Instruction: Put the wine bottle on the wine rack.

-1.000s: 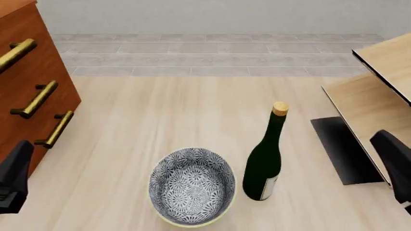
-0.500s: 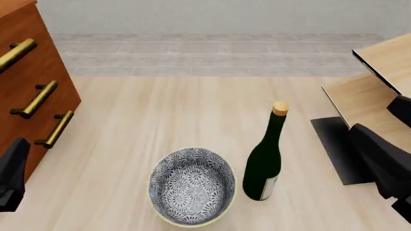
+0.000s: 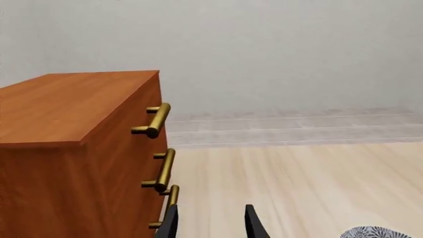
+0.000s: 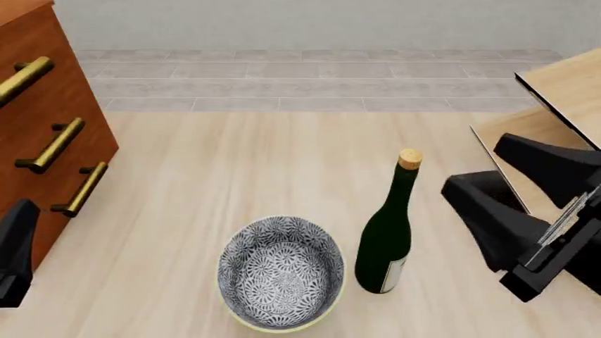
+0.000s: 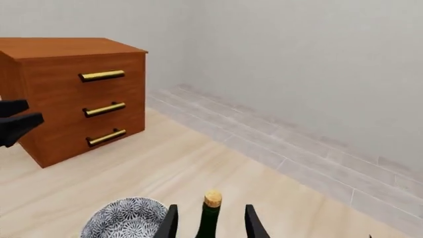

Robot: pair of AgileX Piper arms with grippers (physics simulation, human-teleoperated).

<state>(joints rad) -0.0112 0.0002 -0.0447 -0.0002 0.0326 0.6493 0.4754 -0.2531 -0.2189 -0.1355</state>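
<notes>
Upright on the pale wooden table (image 4: 235, 155), the wine bottle (image 4: 386, 236) is standing near the front edge of the front view, with its cork top pointing up and its pale label low on the glass. Just beside it on the left a patterned bowl (image 4: 281, 272) is sitting, close to the bottle but not clearly touching it. On the bottle's other side the right gripper (image 4: 479, 169) is reaching in with its two dark fingers spread wide apart, and the fingertips are pointing toward the bottle's neck with a small gap left between them. In the right wrist view the bottle's cork is showing between the two finger tips. Behind this gripper the wine rack (image 4: 554, 113) is rising at the table's right edge, its slanted pale panels partly hidden by the arm. Much open table is lying beyond the bottle, up to the grey tiled floor. At the far left the reddish cabinet (image 4: 42, 134) is standing, and the left gripper (image 3: 210, 223) is waiting just beside it, its fingers parted and holding nothing.
</notes>
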